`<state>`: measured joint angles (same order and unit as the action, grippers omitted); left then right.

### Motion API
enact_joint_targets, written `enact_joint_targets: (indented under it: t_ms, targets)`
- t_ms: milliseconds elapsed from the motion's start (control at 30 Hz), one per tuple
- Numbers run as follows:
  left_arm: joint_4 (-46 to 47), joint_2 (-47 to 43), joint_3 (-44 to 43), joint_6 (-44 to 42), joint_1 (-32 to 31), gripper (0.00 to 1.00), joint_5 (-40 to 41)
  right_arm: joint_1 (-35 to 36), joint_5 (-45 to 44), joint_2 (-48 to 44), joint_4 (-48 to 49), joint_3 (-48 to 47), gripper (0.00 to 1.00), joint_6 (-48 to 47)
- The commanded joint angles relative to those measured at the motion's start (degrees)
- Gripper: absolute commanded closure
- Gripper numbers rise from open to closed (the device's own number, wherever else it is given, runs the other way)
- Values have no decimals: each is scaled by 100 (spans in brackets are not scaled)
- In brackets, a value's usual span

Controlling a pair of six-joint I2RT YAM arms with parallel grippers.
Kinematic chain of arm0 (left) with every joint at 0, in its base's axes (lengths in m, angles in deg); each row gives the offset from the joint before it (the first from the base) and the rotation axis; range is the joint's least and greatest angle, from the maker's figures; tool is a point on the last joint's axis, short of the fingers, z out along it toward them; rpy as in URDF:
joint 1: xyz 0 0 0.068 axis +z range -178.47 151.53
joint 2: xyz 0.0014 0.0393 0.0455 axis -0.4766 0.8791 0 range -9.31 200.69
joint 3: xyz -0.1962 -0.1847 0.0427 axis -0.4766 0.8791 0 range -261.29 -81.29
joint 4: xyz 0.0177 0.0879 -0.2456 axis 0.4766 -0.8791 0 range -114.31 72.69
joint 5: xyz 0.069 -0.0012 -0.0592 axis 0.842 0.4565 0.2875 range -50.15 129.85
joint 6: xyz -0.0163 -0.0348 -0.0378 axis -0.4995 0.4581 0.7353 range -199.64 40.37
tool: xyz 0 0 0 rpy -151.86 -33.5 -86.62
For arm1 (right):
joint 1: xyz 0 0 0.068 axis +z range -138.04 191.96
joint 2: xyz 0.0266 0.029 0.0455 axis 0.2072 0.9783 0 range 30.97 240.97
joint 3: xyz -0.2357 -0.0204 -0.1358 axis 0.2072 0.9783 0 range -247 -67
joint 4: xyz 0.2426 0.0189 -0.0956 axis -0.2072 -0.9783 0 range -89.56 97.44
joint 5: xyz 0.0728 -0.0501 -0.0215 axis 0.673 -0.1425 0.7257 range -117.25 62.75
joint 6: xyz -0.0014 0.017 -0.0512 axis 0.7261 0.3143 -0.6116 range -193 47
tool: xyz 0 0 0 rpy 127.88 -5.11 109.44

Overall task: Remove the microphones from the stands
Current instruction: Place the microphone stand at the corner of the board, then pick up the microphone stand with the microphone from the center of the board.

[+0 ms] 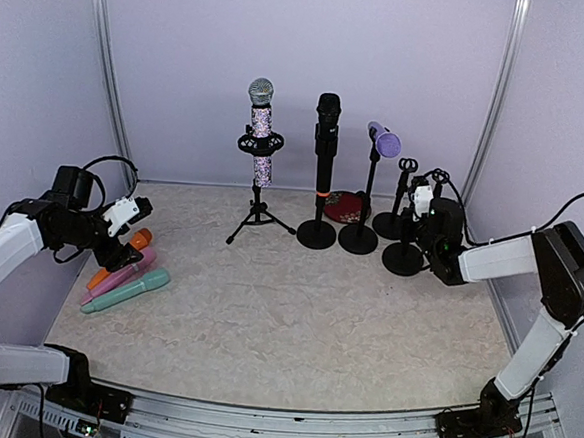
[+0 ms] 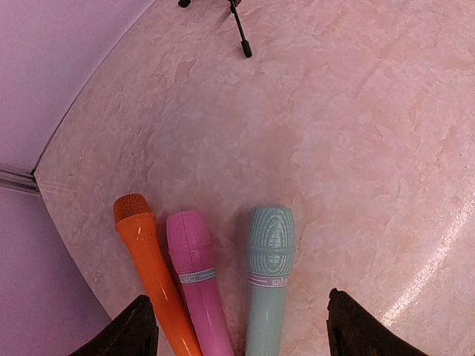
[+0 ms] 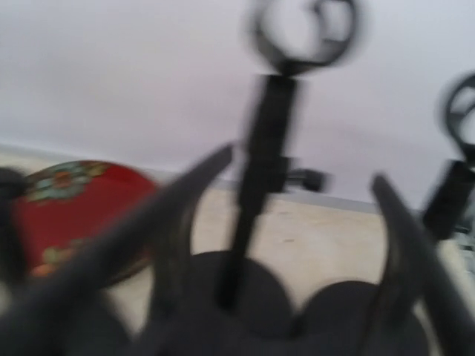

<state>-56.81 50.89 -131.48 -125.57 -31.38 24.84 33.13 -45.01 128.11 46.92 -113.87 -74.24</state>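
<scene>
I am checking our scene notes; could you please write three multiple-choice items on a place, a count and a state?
1. Where do the orange microphone, pink microphone and teal microphone lie? A) at the right edge B) at the table's left C) centre
2. How many microphones stand mounted? A) two B) five C) three
3. The left gripper is: A) open B) gripping a microphone C) shut, empty
Key: 1B, they lie at the left edge; 2C, glitter microphone, black microphone, purple microphone; 3A, its fingers are spread, empty.
</scene>
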Motion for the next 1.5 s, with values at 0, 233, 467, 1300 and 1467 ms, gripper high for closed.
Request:
enact_joint_targets:
  t_ms: [0,233,467,1300,1467]
  targets:
    - [-100,44,-174,-86,15,24,-58,-418,-83,156,473,-95,100,-53]
    - [-101,149,-254,-85,15,24,-36,-676,85,448,576,-287,100,-87]
    - [-131,199,-316,-59,2,24,-81,-699,-63,235,309,-361,24,150]
    - [-179,46,-296,-77,-32,24,-179,-1252,527,-1302,-1631,-710,45,585]
    - [-188,10,-290,-106,-29,24,-161,-1317,540,-1053,-1946,-753,49,574]
